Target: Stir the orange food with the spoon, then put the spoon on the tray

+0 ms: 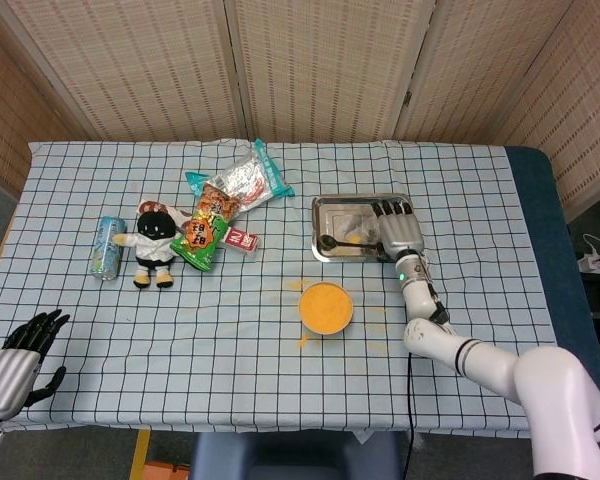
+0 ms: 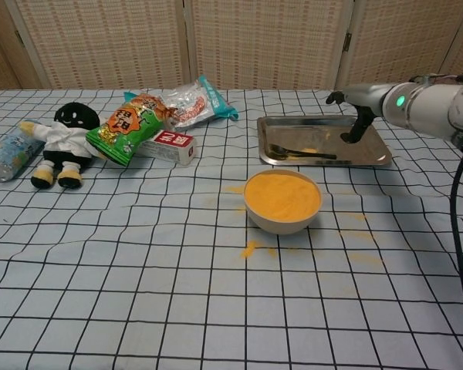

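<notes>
Spoon point(image 2: 302, 153) lies on the tray point(image 2: 370, 160), right hand point(image 1: 398, 232) above with fingers released; it only needs to withdraw

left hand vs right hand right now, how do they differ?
The left hand sits at the near left edge of the table, far from every task item; the right hand is over the tray. The left hand shows only in the head view; the right shows in both views. The left arm barely enters the frame; the right arm stretches across the table. Shared: both hold nothing, and the spoon lies free on the tray.
</notes>
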